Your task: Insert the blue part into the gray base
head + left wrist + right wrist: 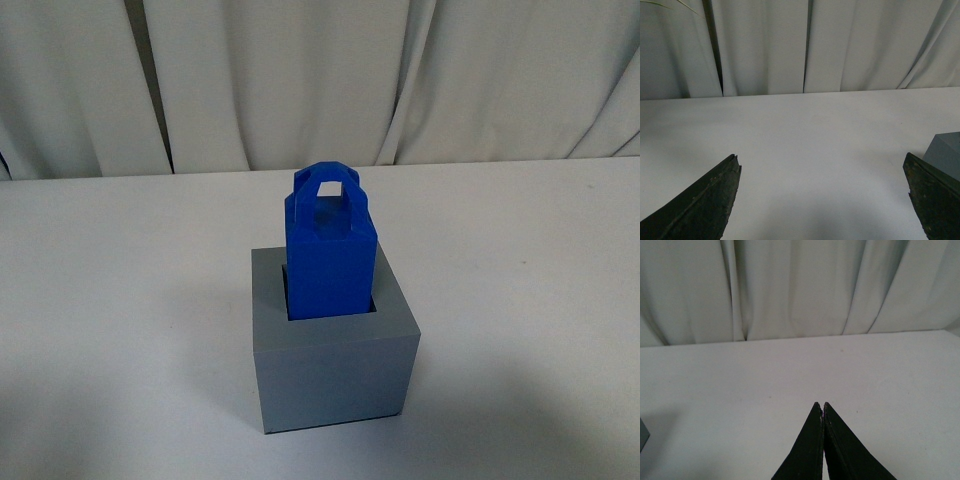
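Observation:
In the front view the blue part (330, 250) stands upright in the square recess of the gray base (335, 370), its loop handle on top. Neither arm shows there. In the left wrist view my left gripper (822, 162) is open and empty over bare table, and a corner of the gray base (947, 152) shows beside one finger. In the right wrist view my right gripper (821, 405) is shut with nothing between its fingers, and a sliver of the gray base (643, 437) shows at the picture's edge.
The white table (120, 300) runs back to a pale pleated curtain (320, 70).

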